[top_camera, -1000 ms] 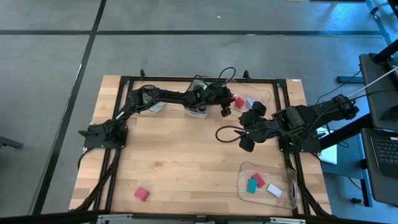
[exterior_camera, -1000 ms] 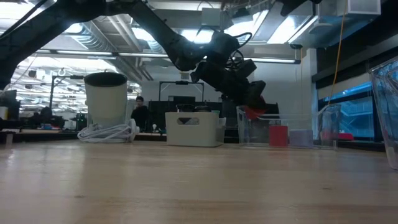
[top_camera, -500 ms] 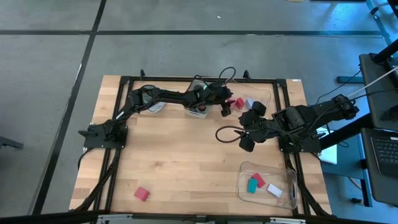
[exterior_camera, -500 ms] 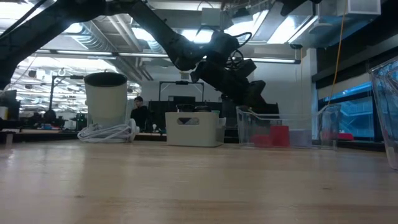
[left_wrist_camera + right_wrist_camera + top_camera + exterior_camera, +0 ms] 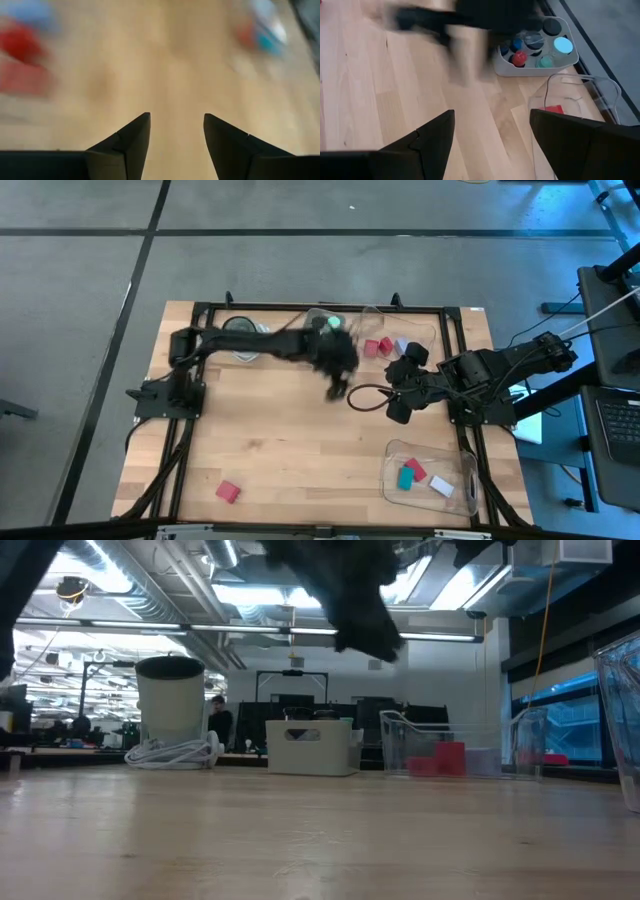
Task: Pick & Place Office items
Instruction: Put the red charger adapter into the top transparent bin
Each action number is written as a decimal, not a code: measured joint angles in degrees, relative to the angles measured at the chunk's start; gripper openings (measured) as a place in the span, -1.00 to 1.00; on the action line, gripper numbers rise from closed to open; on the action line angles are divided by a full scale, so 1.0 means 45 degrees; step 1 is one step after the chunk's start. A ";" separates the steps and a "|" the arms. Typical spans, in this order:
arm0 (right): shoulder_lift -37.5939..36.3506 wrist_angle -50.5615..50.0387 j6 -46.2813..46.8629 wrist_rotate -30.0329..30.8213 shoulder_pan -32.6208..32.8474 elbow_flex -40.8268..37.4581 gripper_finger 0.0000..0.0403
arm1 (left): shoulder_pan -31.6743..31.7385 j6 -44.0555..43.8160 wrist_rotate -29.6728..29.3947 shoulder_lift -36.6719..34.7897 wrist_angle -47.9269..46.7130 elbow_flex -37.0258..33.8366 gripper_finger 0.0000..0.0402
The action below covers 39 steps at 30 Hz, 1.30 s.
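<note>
Left tool (image 5: 338,388): I've pulled it off the far clear tray (image 5: 400,330) & it's now mid-swing over bare worktop (image 5: 280,450), blurred in high view. A sec ago it sat at that tray's edge w/ a red piece in its fingers.
Left tool state: fingers (image 5: 131,140) parted a moderate gap, nothing betw. them in left wrist view — empty.
Red block dropped: looks like it's in the far tray now, w/ the other red block (image 5: 385,345); low view shows red pieces (image 5: 448,757) behind the clear wall.
Right tool (image 5: 398,392): parked near worktop's right edge, fingers half apart, holding nothing, hasn't moved.
Near tray (image 5: 470,475): teal (image 5: 405,478), red & white block (image 5: 441,486) inside.
Still loose: one red block (image 5: 228,491) on worktop, near-left corner.
Organiser (image 5: 536,47): cylinders, one bright green (image 5: 563,45), standing in it.
Meaning: one placement done I reckon; left arm free for next pick, loose red block the likely candidate.
</note>
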 joint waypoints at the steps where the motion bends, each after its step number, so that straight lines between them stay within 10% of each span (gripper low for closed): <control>1: 0.0000 0.0000 0.0002 0.0000 0.0000 0.0000 0.30 | -0.0428 0.0118 0.0109 -0.0207 -0.0965 0.0000 -0.10; 14: 0.0000 0.0072 0.0437 0.0017 0.0000 0.0000 0.30 | -0.6816 -0.4267 -0.2176 -0.1333 -0.9558 -0.0010 0.04; 39: 0.0000 0.0209 0.3788 0.0095 0.0000 0.0000 0.30 | -1.3907 -1.2342 -0.4828 -0.0789 -0.8655 -0.1075 0.38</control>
